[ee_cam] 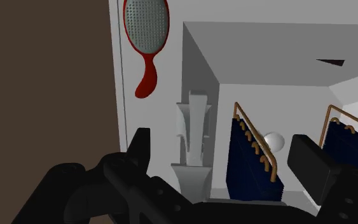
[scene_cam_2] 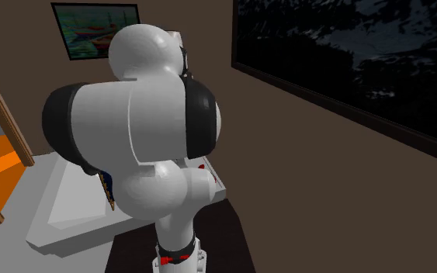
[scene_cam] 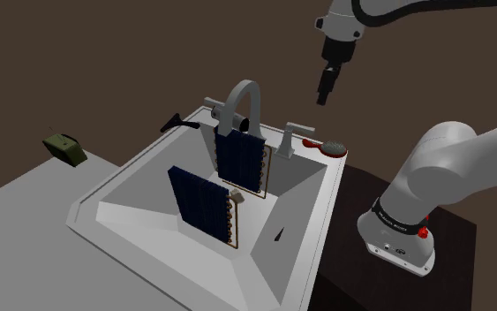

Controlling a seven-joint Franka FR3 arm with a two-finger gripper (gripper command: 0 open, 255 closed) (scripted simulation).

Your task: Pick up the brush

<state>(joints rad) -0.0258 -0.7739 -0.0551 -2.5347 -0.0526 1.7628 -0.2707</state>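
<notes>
Red-handled brush [ee_cam: 147,44], grey oval head, lies flat on the sink [ee_cam: 125,118] rim.

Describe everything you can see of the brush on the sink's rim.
The brush is a hairbrush: a red oval head with a grey, dotted bristle pad, narrowing into a short red handle. It lies flat, pad up, on the white sink's rim at a corner, near a grey tap lever. Only the rim touches it; the open gripper hangs above, apart from it.
</notes>
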